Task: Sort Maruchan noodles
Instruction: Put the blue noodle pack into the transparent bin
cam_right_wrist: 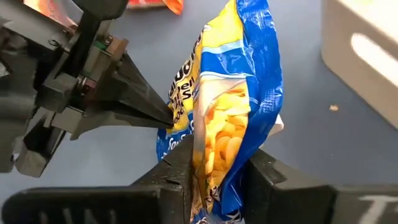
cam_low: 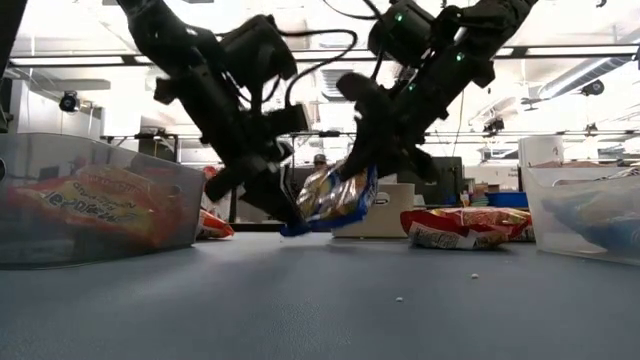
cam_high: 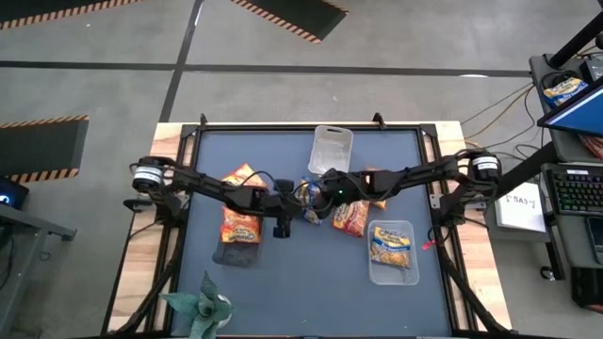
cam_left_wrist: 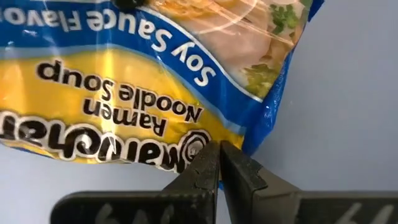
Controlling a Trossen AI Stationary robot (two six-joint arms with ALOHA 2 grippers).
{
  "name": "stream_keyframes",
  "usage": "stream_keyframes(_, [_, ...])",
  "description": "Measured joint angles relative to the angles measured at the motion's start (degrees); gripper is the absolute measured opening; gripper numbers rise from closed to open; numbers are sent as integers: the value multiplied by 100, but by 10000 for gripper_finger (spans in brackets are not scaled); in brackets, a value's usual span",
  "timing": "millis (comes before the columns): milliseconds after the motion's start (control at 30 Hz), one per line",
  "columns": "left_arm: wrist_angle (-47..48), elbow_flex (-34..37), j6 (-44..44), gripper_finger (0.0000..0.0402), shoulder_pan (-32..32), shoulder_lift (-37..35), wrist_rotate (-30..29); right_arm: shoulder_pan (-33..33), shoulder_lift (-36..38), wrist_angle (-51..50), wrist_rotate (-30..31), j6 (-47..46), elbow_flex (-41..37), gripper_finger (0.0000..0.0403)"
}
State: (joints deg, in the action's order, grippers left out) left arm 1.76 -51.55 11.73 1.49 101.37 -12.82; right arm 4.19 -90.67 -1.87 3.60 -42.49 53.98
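Note:
A blue-and-yellow Maruchan packet [cam_low: 335, 195] hangs between my two grippers above the middle of the table, and it also shows in the high view [cam_high: 309, 205]. My left gripper [cam_left_wrist: 217, 155] is shut on its edge, coming from the table's left [cam_high: 297, 201]. My right gripper [cam_right_wrist: 217, 171] is shut on it from the table's right [cam_high: 320, 193]. Orange-red packets [cam_high: 353, 217] lie loose on the mat to the right. More orange-red packets fill a clear tub [cam_high: 240, 228] on the left. A blue-and-yellow packet lies in a clear tub [cam_high: 393, 250] at the right. My left gripper pinches the packet's sealed edge [cam_left_wrist: 208, 144] near a corner between its two fingertips. In the right wrist view the fingers [cam_right_wrist: 149, 106] reach it from the side. The packet is clear of the table. My right gripper pinches the packet's body [cam_right_wrist: 221, 155] between its two fingers, one on each face; the plastic bulges above them. In the low view the fingers [cam_low: 365, 140] slant down from above. The packet stands on edge, tilted, lifted clear of the mat.
An empty clear tub [cam_high: 330, 149] stands at the far middle. One orange-red packet [cam_high: 243, 176] lies under the left arm. A green artificial plant [cam_high: 203, 306] stands at the near left edge. Bare mat [cam_high: 311, 282] lies at the near middle.

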Motion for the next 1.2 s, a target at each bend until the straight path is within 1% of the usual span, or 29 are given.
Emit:
stream_keyframes(100, [106,0,-26,0,24,-299,-17,4,292,-269,-9,39,0,77])
stream_keyframes(167, [132,0,10,0,40,-523,-21,7,566,-529,-164,133,0,77])
stream_keyframes(200, [120,-4,45,0,46,-647,-22,9,744,-680,-336,217,0,77])
stream_keyframes(233, [121,-4,83,0,55,-766,-22,9,925,-862,-588,281,0,77])
stream_keyframes(333, [109,-7,215,0,59,-1114,-36,-49,1495,-1455,-1601,249,0,77])
stream_keyframes(433, [94,-7,359,0,57,-1410,-59,-218,2026,-2138,-2533,-131,1,77])
stream_keyframes(500, [59,-15,413,0,57,-1547,-65,-417,2297,-2750,-2816,-404,2,77])
stream_keyframes(667, [27,-17,424,0,57,-1666,-65,-1132,2677,-4936,-2841,-1204,2,77])
stream_keyframes(767, [-45,-17,428,0,57,-1641,-65,-1537,2787,-5827,-2802,-1580,0,77])
stream_keyframes(833, [-29,-17,426,0,57,-1629,-63,-1702,2868,-5983,-2673,-1822,0,77])
stream_keyframes(967, [-42,-17,426,0,57,-1609,-63,-1797,2955,-5886,-2050,-2047,-3,77])
stream_keyframes(1000, [-51,-17,426,0,57,-1609,-63,-1794,2955,-5911,-1986,-2074,-4,77])
stream_keyframes(1067, [-55,-17,426,0,57,-1609,-63,-1794,2947,-5920,-1990,-2071,-7,81])
stream_keyframes(1200, [-55,-18,426,0,57,-1609,-61,-1797,2942,-5917,-2006,-2116,-7,102])
